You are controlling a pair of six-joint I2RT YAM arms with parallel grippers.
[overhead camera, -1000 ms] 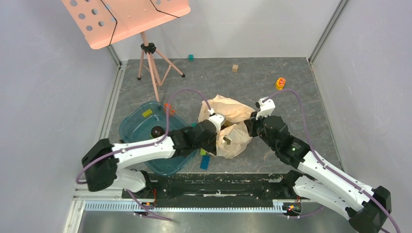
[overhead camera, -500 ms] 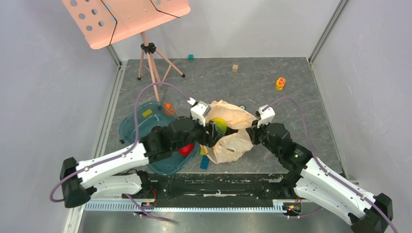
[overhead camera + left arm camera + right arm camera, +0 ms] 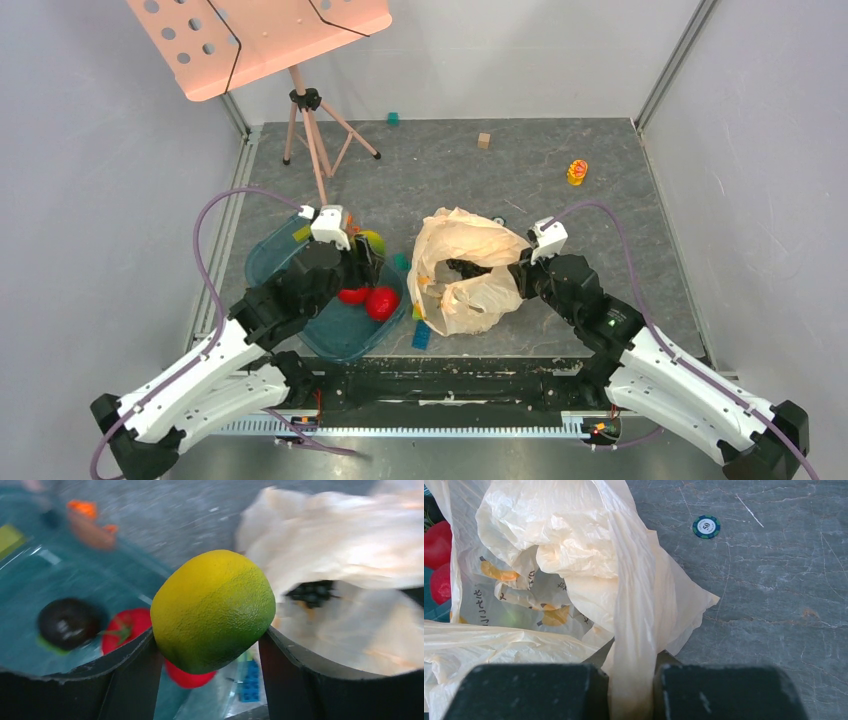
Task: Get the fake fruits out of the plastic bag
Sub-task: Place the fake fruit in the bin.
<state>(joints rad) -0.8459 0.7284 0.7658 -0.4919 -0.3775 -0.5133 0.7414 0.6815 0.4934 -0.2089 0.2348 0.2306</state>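
My left gripper (image 3: 207, 639) is shut on a yellow-green round fake fruit (image 3: 212, 611), held above the teal tray (image 3: 268, 262). Two glossy red fruits (image 3: 380, 303) lie in the tray under it, beside a dark round one (image 3: 67, 622). The peach-beige plastic bag (image 3: 460, 240) stands to the right with its mouth open toward the tray. A dark bunch of grapes (image 3: 312, 592) shows inside it. My right gripper (image 3: 631, 672) is shut on a gathered strip of the bag (image 3: 574, 545) at its right side.
A blue block (image 3: 422, 335) lies by the tray's near corner. An orange toy (image 3: 92, 522) sits at the tray's far edge. A poker chip (image 3: 706, 526) lies beyond the bag. The music stand's legs (image 3: 315, 135), a wooden block (image 3: 483, 140) and a yellow-orange toy (image 3: 577, 171) stand farther back.
My left gripper came out of the bag with the yellow-green fruit and swung left over the tray. The bag's mouth now stands open. My right gripper kept its hold.
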